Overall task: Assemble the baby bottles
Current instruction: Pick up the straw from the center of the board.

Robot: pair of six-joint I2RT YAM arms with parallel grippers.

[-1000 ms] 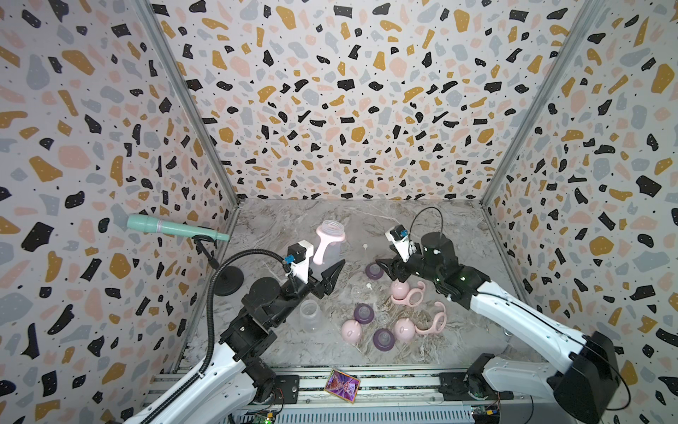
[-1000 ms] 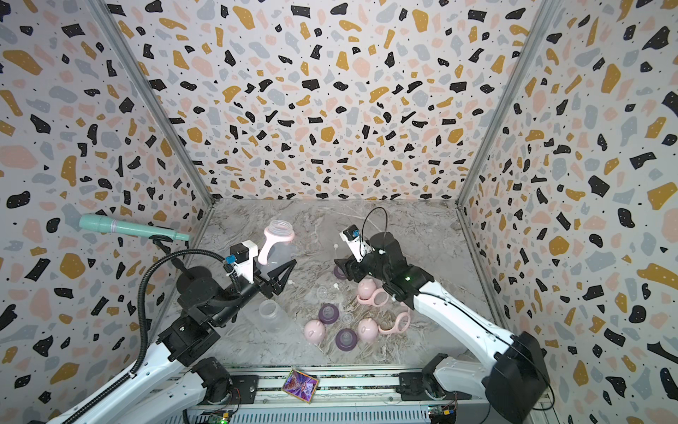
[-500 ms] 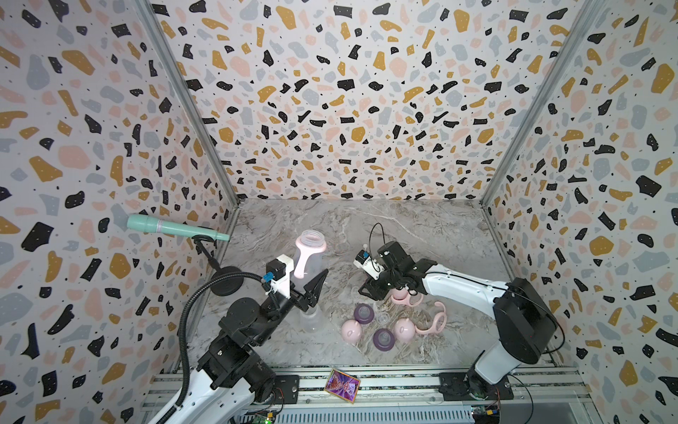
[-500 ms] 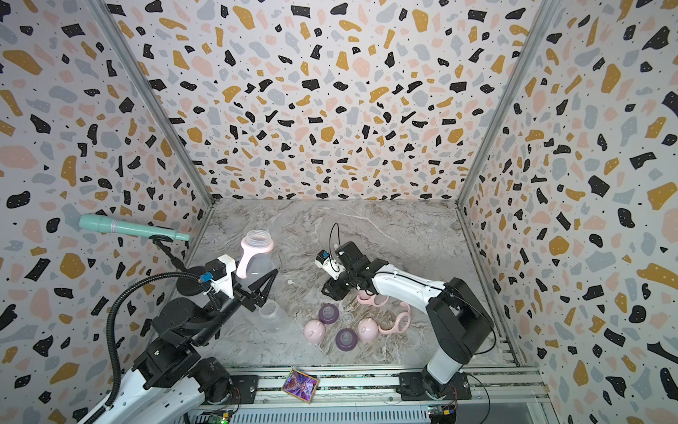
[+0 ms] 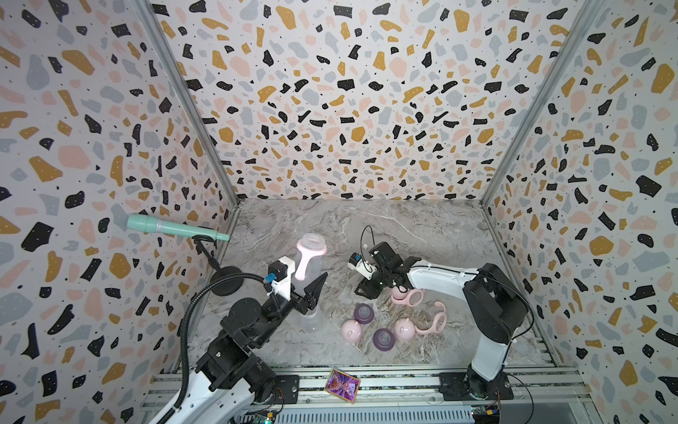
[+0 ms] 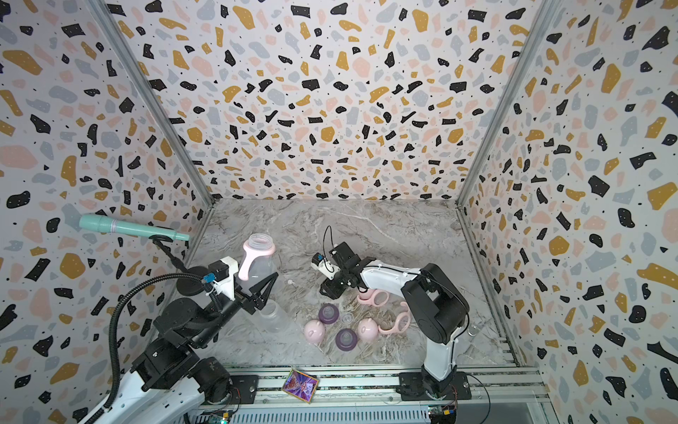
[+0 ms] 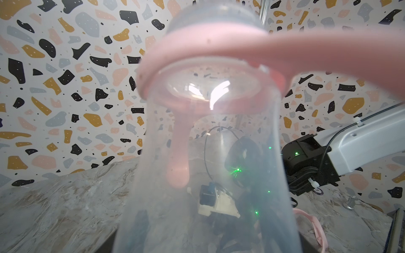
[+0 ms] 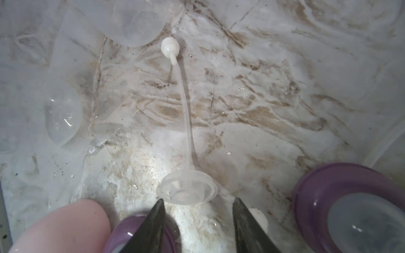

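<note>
Aloft: clear bottle [image 5: 314,270], pink collar [image 5: 303,265].

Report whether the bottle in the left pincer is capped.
Uncapped: the bottle in the left pincer wears its pink collar, but its mouth stands bare in both top views.

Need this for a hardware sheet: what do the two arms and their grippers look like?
The left arm and right arm have white links and black joints. The left gripper and right gripper are black, with tapered pointed fingers and a white camera block with a blue plug. A ribbed black hose feeds the left wrist; a thin black cable loops above the right.
</note>
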